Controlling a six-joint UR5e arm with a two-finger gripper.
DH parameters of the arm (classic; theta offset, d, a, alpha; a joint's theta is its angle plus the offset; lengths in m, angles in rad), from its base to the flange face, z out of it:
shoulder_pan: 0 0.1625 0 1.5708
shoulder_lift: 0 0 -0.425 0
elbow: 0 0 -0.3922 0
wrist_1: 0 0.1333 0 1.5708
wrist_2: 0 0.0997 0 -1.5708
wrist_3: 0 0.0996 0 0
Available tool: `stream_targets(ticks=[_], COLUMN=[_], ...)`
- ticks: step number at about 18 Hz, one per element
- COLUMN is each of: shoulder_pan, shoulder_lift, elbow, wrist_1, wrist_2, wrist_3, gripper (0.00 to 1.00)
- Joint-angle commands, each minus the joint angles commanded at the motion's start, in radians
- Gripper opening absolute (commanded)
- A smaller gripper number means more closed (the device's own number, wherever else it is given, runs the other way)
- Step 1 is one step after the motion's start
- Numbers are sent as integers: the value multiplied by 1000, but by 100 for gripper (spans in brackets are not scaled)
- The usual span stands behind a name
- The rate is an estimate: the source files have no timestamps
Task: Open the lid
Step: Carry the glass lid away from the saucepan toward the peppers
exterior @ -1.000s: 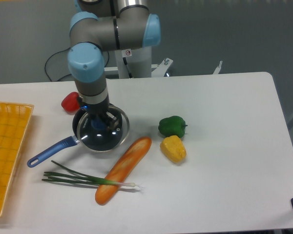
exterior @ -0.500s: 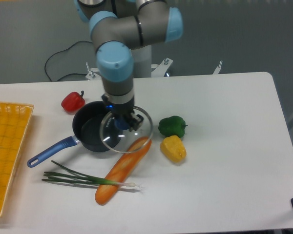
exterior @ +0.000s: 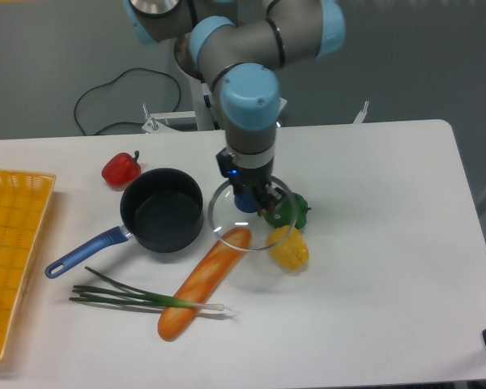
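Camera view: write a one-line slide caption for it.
Gripper holds the glass lid above the bread and peppers, clear of the open saucepan.

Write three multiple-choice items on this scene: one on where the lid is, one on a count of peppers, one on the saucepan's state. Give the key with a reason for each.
1. Where is the lid?
A. Seated on the saucepan
B. Held by the gripper above the baguette tip and the peppers
C. Lying in the yellow basket

2. How many peppers are on the table?
A. One
B. Two
C. Three

3. What state is the saucepan in?
A. Uncovered, its dark inside showing
B. Covered by the lid
C. Tipped on its side

Key:
1. B, the glass disc hangs under the arm, right of the saucepan, with the baguette tip, green pepper and yellow pepper seen through or beside it.
2. C, a red pepper, a green one and a yellow one.
3. A, the saucepan stands upright with nothing over it.
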Motion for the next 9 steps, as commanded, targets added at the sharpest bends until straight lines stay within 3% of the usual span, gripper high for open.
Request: stream_targets(ticks=[9], shoulder_pan=[51], shoulder_lift=[-6], elbow=[-2], wrist_1=[-6], wrist_2=[28], wrist_3=[57], gripper=[55])
